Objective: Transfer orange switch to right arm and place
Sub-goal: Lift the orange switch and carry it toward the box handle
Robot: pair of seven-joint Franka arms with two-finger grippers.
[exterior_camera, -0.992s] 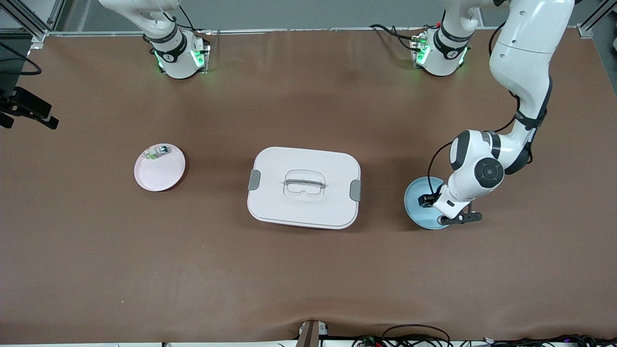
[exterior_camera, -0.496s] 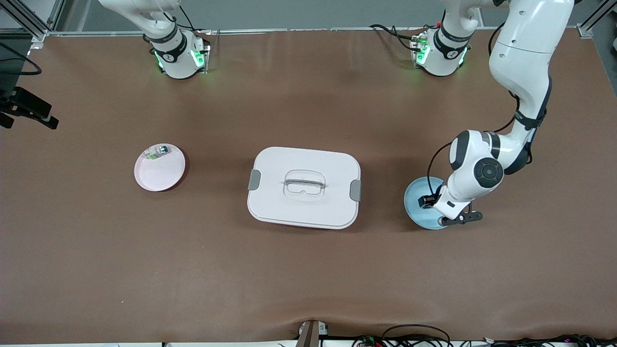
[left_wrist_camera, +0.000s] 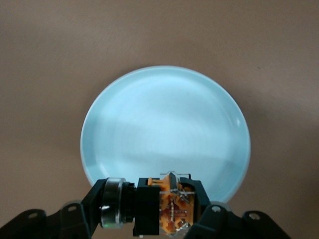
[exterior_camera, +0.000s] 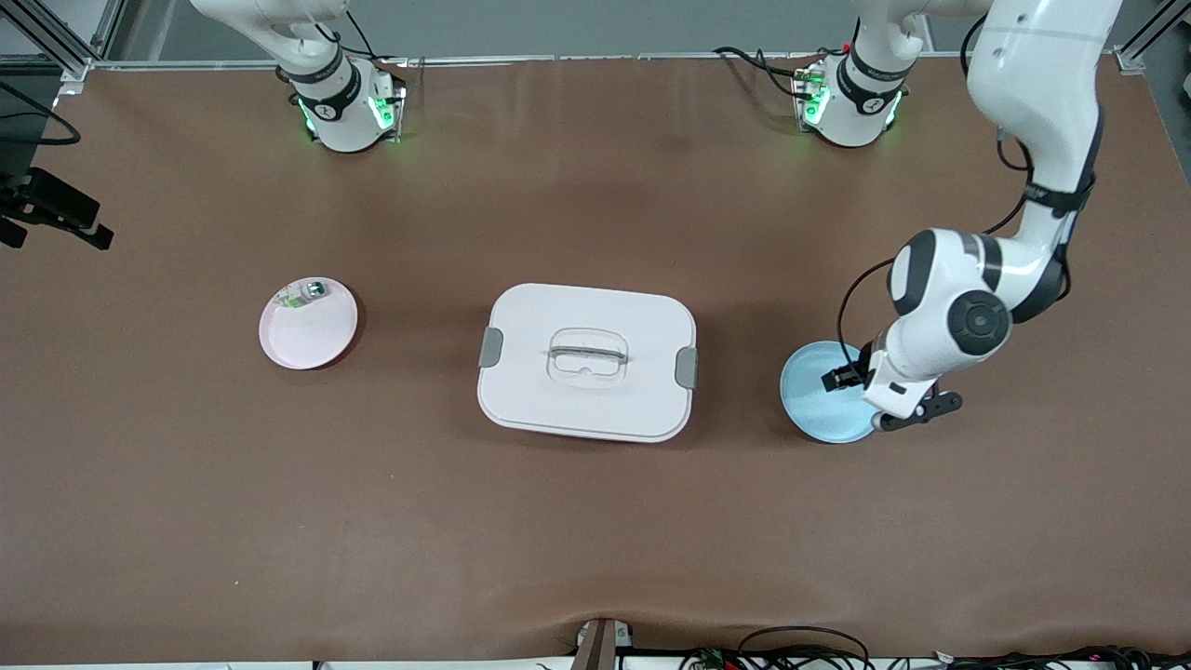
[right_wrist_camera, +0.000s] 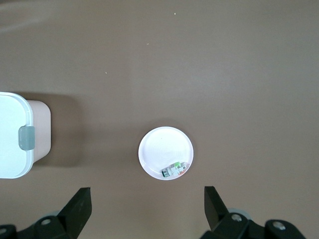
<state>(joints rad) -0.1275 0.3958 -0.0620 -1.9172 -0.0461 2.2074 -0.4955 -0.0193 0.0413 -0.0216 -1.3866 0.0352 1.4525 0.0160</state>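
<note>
Orange switch sits clamped in the left gripper over the blue plate, a part that could slip during handover while the right gripper waits spread wide above the pink plate.

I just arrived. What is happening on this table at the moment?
The left gripper holds the orange switch over the blue plate, which has nothing lying on it. The right arm waits up high; its open gripper looks down on the pink plate, where a small whitish-green part lies. A closed white box stands between the two plates. The handover to the right arm is not yet done.
</note>
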